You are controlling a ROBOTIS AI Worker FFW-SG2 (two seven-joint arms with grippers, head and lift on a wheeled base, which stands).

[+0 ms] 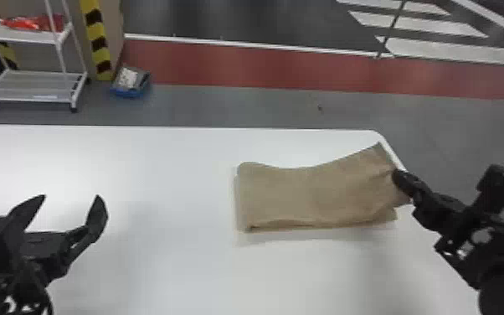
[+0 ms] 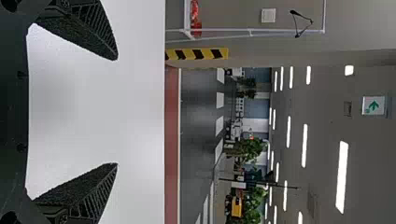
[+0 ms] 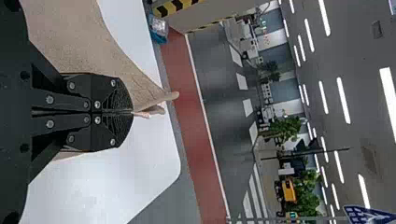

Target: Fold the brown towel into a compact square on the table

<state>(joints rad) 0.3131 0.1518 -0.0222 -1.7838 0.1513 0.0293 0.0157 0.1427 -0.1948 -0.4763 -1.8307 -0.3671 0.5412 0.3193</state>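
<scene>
Evidently the right gripper [image 1: 398, 179] has the towel by its right end: in the right wrist view its two black fingers are pressed flat together, with brown cloth pinched at the tips and creased folds poking out just beyond them. The brown towel [image 1: 314, 197] lies to that gripper's left, on the right part of the white table [image 1: 159, 259], as a long folded strip running left to right. Its left end rests flat, a rounded corner at the far side, and layers show along the near edge. Toward the gripper the cloth rises and puckers, its far right corner reaching up close to the table's right edge. A lower layer peeks out on the near side, just beside the held end.

Well apart from the cloth, the left gripper [image 1: 71, 197] hangs over the left part of the table, its fingers spread wide with nothing between them. Bare tabletop separates it from the towel's left end. Beyond the table at the far left stands a white shelf rack [image 1: 29, 86], with a blue bin [image 1: 132, 90] on the floor to its right.
</scene>
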